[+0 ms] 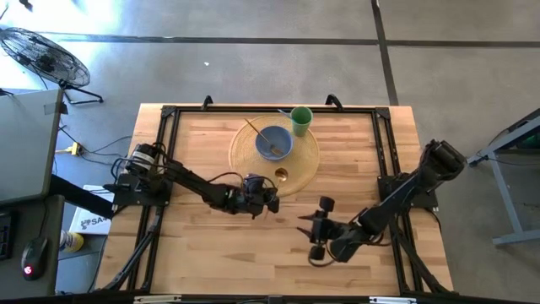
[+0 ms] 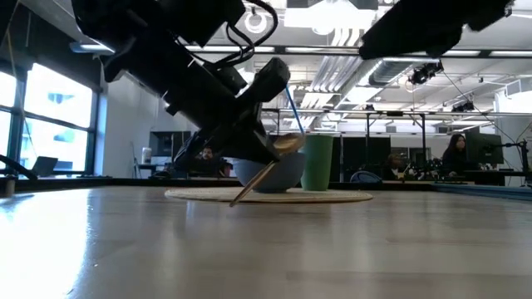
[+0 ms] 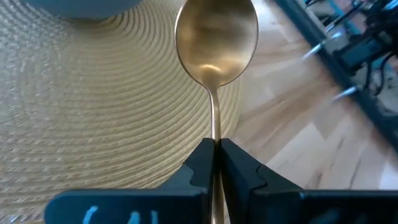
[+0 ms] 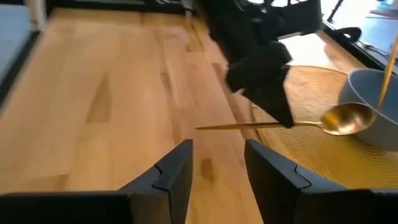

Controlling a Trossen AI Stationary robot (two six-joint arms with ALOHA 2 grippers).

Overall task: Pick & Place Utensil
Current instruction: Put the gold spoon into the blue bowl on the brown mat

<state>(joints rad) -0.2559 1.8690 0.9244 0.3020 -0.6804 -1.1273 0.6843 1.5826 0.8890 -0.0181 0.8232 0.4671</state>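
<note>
A gold spoon [image 3: 216,40] hangs over the near edge of a round woven placemat [image 1: 245,152], with my left gripper [image 3: 216,155] shut on its handle. In the high view the left gripper [image 1: 272,196] reaches in from the table's left, and the spoon's bowl [image 1: 282,175] shows over the mat. My right gripper [image 4: 217,165] stands open near the table's front right [image 1: 308,230], pointing toward the spoon [image 4: 345,118] with nothing between its fingers. A blue bowl [image 1: 273,142] and a green cup [image 1: 301,120] stand on the mat. My left gripper pinches the spoon's thin handle [image 3: 215,138] between its two fingertips, nearer the bowl end than the free end. The fingers come from the table's left, slanting down. The spoon is tilted, bowl up [image 2: 287,143], and its free end [image 2: 237,199] sticks out below the gripper.
Another gold utensil [image 4: 388,68] leans in the blue bowl. Black frame rails [image 1: 380,143] run along the table's sides and far edge. Bare wooden tabletop [image 1: 228,253] lies between the two arms and the near edge.
</note>
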